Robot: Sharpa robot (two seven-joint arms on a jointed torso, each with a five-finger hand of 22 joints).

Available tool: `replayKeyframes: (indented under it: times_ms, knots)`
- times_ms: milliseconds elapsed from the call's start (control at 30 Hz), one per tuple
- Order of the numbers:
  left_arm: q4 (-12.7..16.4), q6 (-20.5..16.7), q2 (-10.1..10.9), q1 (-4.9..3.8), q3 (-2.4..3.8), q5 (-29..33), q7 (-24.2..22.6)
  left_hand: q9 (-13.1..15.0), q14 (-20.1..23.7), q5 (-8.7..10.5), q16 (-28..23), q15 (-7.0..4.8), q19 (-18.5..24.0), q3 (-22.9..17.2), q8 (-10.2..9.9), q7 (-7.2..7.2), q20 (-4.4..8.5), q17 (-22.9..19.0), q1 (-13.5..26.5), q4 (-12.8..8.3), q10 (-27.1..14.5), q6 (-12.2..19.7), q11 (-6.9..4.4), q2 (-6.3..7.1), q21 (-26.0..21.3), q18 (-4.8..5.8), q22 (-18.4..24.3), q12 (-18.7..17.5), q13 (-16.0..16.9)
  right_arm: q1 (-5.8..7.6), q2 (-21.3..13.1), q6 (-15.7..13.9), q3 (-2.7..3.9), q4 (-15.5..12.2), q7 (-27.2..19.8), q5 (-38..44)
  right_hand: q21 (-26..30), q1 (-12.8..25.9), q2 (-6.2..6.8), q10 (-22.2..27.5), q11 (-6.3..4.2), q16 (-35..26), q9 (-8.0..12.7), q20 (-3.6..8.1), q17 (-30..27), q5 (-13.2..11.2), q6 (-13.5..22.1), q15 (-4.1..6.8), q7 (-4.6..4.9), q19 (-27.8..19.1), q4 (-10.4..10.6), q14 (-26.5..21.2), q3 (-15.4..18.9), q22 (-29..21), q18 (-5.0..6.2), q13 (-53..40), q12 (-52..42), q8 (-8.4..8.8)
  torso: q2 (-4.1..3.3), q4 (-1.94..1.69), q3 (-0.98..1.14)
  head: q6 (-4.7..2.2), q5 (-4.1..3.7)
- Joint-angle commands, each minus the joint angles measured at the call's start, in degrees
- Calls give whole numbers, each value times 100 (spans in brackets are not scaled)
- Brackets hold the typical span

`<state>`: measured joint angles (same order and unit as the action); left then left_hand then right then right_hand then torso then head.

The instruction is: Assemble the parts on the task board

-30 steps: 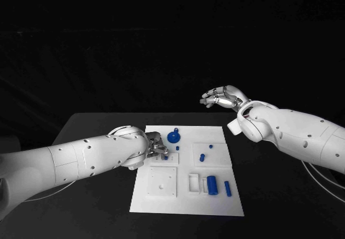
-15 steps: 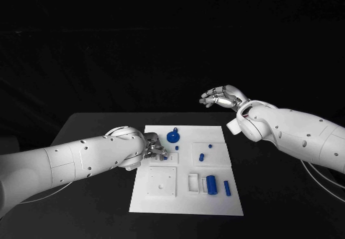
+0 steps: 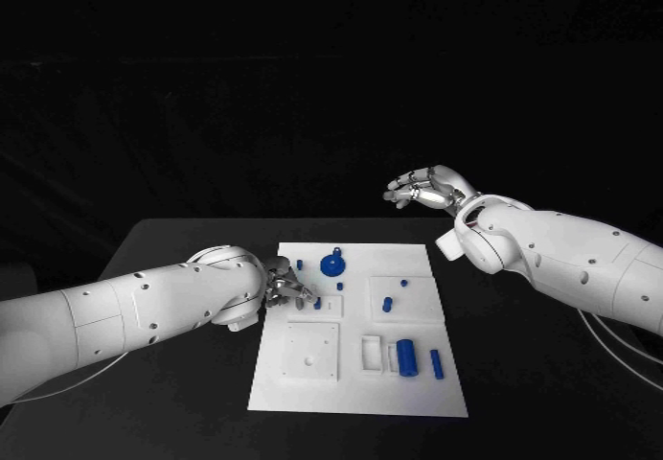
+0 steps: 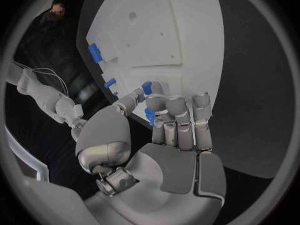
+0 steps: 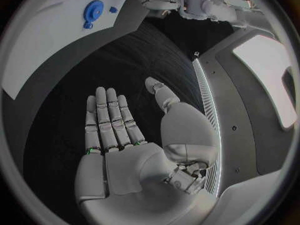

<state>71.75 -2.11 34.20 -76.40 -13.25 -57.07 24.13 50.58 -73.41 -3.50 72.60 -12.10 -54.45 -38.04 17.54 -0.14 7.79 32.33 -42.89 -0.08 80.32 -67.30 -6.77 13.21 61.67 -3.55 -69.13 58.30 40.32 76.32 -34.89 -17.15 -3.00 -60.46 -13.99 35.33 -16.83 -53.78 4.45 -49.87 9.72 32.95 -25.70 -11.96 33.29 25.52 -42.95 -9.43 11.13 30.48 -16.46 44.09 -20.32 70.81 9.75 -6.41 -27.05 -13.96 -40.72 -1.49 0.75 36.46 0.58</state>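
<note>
White plastic, the task board (image 3: 415, 388) lies flat in the middle of the black table (image 3: 180, 240), and I count eight blue parts on it that I can make out. One round disc with a knob (image 3: 333, 263) sits near the far edge. Two small pegs (image 3: 340, 285) and (image 3: 405, 282) stand just below it, and a short cylinder (image 3: 388, 304) lies in a raised square frame. Nearer the front, a thick cylinder (image 3: 406, 355) and a thin rod (image 3: 437, 362) lie side by side, beside a small rectangular recess (image 3: 373, 351). A larger square recess (image 3: 313, 349) sits to its left.

The left hand (image 3: 287, 290) rests over the board's left edge, fingers curled in close at a small blue piece (image 4: 147, 88); I cannot tell whether it is held. The right hand (image 3: 430, 187) hangs in the air beyond the table, fingers loosely curled and close together, holding nothing.
</note>
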Motion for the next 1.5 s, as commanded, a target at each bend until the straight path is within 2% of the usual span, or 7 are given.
replayKeyframes:
  times_ms: [33,333,367,433,500,867,1500]
  knots:
    - [47,74,65,-7,19,474,-146,-14,36,43,30,17,50,-8,-52,28,747,-19,16,121,-5,81,42,105,-26,9,-7,23,-13,1,-4,-7,5,34,14,-26,23,65,1,-17,9,5,10,7,-7,17,-12,-1,178,-41,4,-55,15,8,13,10,37,-25,2,-2,2,-12,1]
    - [-8,185,240,-57,382,940,-342,-132,276,37,-188,151,285,50,-303,177,683,-184,-198,200,-233,450,193,90,-185,70,17,-179,-141,-1,-34,12,5,82,16,-26,39,42,-11,-8,15,6,21,4,-22,2,-1,-7,182,-51,0,-70,1,15,14,35,48,-21,-3,2,-4,-74,12]
    - [-65,230,245,-99,391,940,-355,-133,284,-9,-209,156,301,34,-307,180,682,-201,-303,139,-246,461,197,7,-200,72,20,-199,-156,-1,-34,13,5,89,17,-26,40,41,-11,-8,15,6,22,4,-23,2,0,-8,182,-52,0,-71,1,16,14,36,49,-21,-2,0,-2,-81,13]
    - [-196,316,237,-186,398,940,-364,-100,341,-611,-331,194,373,134,-265,187,644,-285,-490,-98,-307,422,218,-183,-267,118,36,-320,-235,-1,-36,15,5,91,18,-27,41,41,-12,-8,16,6,23,3,-24,2,0,-8,182,-52,1,-72,0,16,14,38,49,-21,-1,-3,-1,-95,17]
    - [-390,467,196,-280,400,940,-354,-99,361,-764,-435,233,415,263,-281,214,625,-358,-486,-227,-325,487,236,-318,-334,144,60,-431,-313,-1,-34,17,5,94,20,-27,43,40,-12,-8,16,7,23,3,-24,2,0,-8,182,-53,1,-72,0,17,14,39,49,-21,-1,0,1,-105,27]
    - [-1517,628,-351,-425,403,611,-414,-211,521,-731,-658,388,619,346,-423,325,554,-495,-407,-334,-456,715,346,-416,-559,233,109,-690,-473,-1,-30,45,5,105,32,-51,59,40,-29,-14,19,17,33,-5,-41,67,-14,-13,179,-55,10,-79,-17,29,15,66,53,-32,-21,22,-12,-181,50]
    - [-2653,831,-1072,-370,413,-80,-568,-444,584,51,-720,444,670,271,-648,441,517,-543,-309,-13,-525,1060,453,29,-692,266,95,-765,-506,3,-100,20,6,-8,35,-49,108,104,-53,4,31,17,56,-18,-80,27,-11,-28,180,-89,23,-119,-7,47,11,121,73,-37,-149,111,-39,-278,124]
